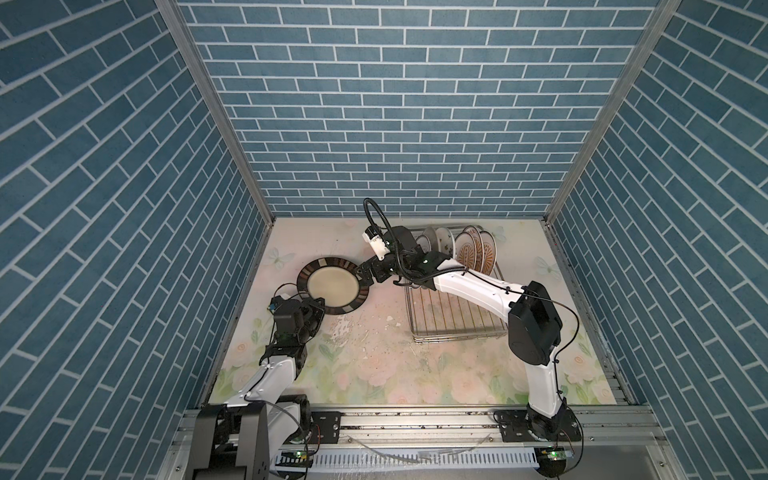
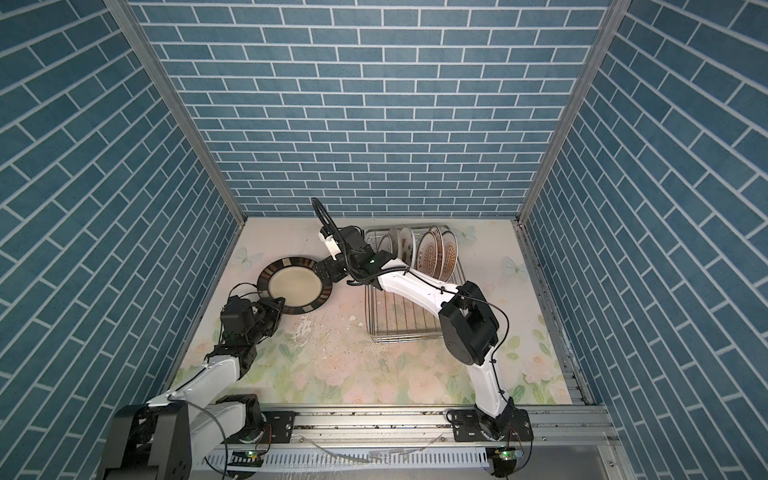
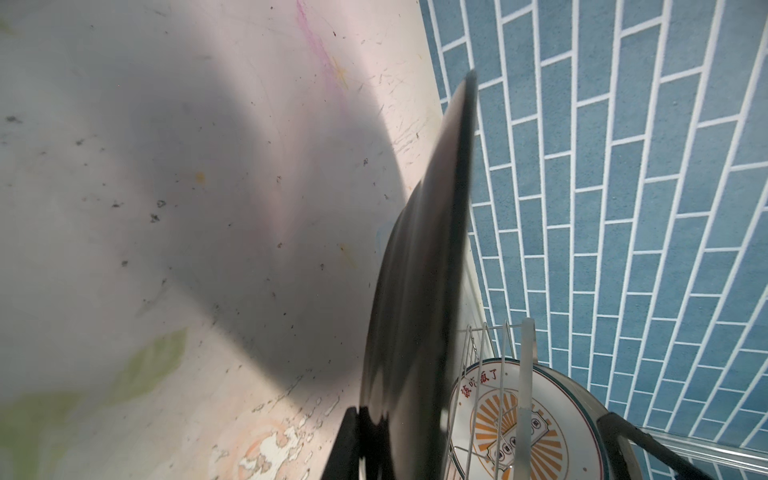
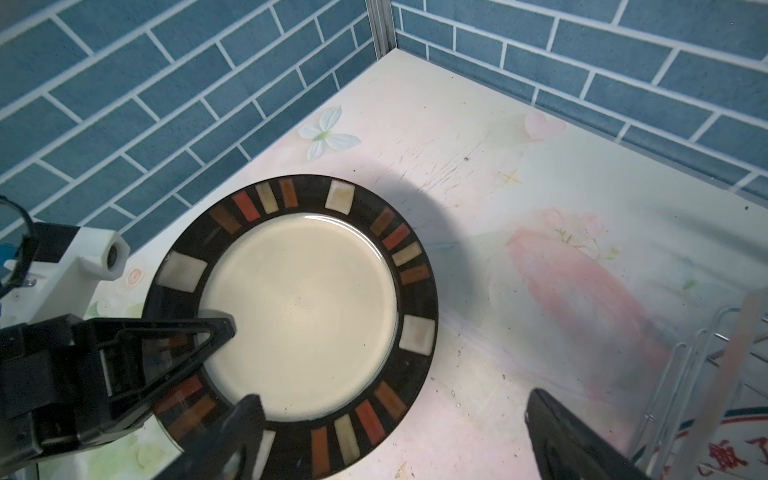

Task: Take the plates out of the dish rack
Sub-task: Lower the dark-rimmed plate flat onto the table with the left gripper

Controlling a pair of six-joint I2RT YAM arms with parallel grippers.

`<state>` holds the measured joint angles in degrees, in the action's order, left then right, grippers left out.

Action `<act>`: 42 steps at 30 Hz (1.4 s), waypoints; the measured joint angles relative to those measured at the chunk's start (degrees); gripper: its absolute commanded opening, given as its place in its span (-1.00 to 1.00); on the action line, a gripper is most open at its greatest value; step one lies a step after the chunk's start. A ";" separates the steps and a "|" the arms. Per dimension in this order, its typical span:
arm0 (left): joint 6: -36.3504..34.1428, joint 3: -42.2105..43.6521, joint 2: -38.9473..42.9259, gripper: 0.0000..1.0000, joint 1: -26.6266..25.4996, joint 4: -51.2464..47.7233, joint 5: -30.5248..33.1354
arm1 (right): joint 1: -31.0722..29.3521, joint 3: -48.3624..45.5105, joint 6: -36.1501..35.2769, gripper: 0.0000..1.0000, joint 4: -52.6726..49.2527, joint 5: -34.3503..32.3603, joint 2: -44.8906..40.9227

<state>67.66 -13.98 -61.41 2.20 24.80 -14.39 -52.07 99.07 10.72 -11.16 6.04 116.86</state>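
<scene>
Plate (image 1: 332, 286), dark-rimmed, was mid-left in both top views, clear of dish rack (image 1: 457, 328), rim pinched by left fingers (image 4: 195, 332); right fingers (image 4: 557, 428) gaped empty. Best lowered level onto table (image 1: 374, 353), released gently.

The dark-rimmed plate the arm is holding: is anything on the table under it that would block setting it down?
Nothing visible. Under the dark-rimmed plate, held by the left gripper, the table shows only the plate's shadow. The dish rack stands well to the side.
</scene>
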 measured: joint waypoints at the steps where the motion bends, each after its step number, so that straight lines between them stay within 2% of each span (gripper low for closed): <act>1: -0.15 -0.22 -0.61 -1.00 0.20 -0.07 0.00 | 0.00 0.15 0.04 0.98 -0.02 -0.02 0.37; 14: -1.42 -3.06 -12.46 -1.00 1.84 5.31 -0.59 | -0.07 7.80 1.55 0.97 -0.44 -1.68 9.38; 20: -2.34 -3.87 -15.10 -1.00 2.03 5.97 0.11 | -0.07 9.64 2.47 0.97 -0.55 -2.84 12.90; 24: -2.47 -5.35 -18.95 -0.81 2.19 8.94 -0.02 | -0.07 11.08 2.54 0.96 -0.79 -2.84 15.06; 30: -2.97 -7.04 -22.21 -0.68 2.40 11.06 0.15 | -0.11 11.45 2.56 0.97 -0.90 -2.67 16.70; 38: -3.54 -8.74 -23.26 -0.46 3.10 11.39 0.98 | -0.37 19.08 2.49 0.96 -2.32 -4.98 20.17; 42: -4.17 -8.83 -24.09 -0.45 3.26 11.61 1.29 | -0.39 21.68 2.49 0.96 -2.73 -5.16 21.68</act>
<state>63.48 -22.81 -85.49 5.45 36.40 -13.10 -52.47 120.75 13.21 -13.89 0.89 138.54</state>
